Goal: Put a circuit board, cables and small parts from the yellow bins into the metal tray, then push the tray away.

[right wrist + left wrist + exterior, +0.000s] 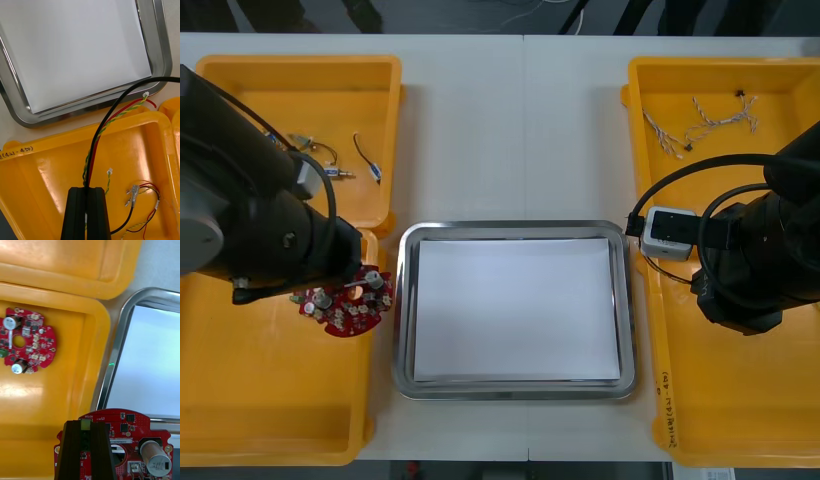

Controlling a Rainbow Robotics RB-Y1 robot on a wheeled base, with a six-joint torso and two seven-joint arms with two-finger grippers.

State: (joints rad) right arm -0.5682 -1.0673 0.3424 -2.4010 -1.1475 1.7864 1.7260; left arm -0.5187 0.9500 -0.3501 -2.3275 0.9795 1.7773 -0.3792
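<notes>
Board held beside the tray

A round red circuit board (348, 305) hung under the left arm (270, 235), just left of the metal tray (515, 228), which was white inside, over a yellow bin (280, 420). The right arm (765, 265) stood right of the tray, and white cables (700, 125) lay beyond the tray's far right corner.

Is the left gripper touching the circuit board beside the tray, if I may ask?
Touching. The left wrist view shows the left gripper clamped on the edge of the circuit board.
</notes>
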